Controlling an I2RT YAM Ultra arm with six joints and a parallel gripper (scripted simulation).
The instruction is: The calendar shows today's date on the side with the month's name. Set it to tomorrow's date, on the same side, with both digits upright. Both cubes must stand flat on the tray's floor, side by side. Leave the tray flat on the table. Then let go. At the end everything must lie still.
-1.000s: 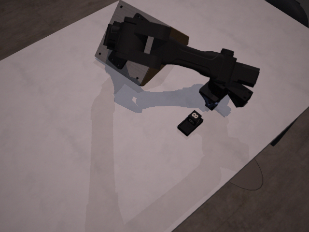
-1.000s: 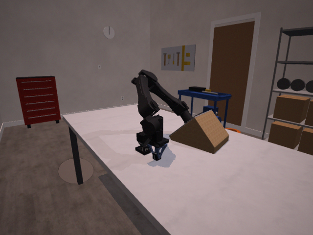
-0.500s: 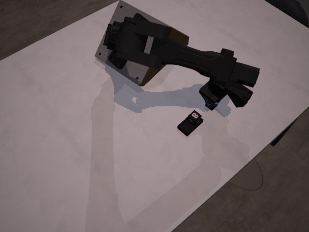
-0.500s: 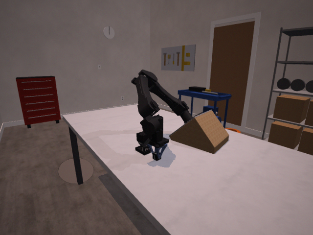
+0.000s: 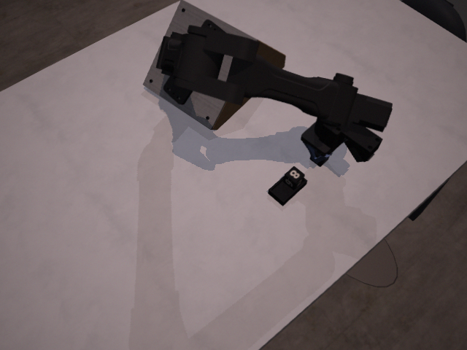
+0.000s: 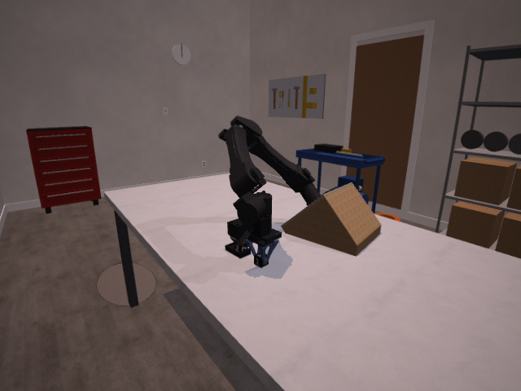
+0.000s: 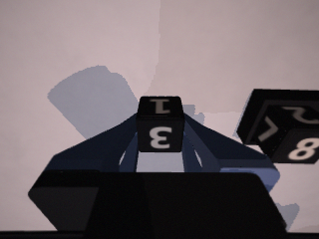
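My gripper point(image 7: 159, 119) is shut on a black cube point(image 7: 160, 124) with white digits. In the wrist view the cube's top face shows a 3 and a side face a 1. It is held just above the table, to the side of the tray. The black tray point(image 5: 287, 186) lies flat on the table and also shows at the right of the wrist view point(image 7: 281, 124). A second black cube point(image 5: 294, 174) stands in one end of the tray with an 8 on top; the tray's other half holds no cube. In the exterior view the gripper point(image 6: 260, 252) hangs low over the table beside the tray point(image 6: 236, 252).
The arm's base plate point(image 5: 195, 75) stands at the back of the table. A brown wedge-shaped block point(image 6: 334, 218) is behind the gripper. The table's edge point(image 5: 376, 244) runs close to the tray on the right.
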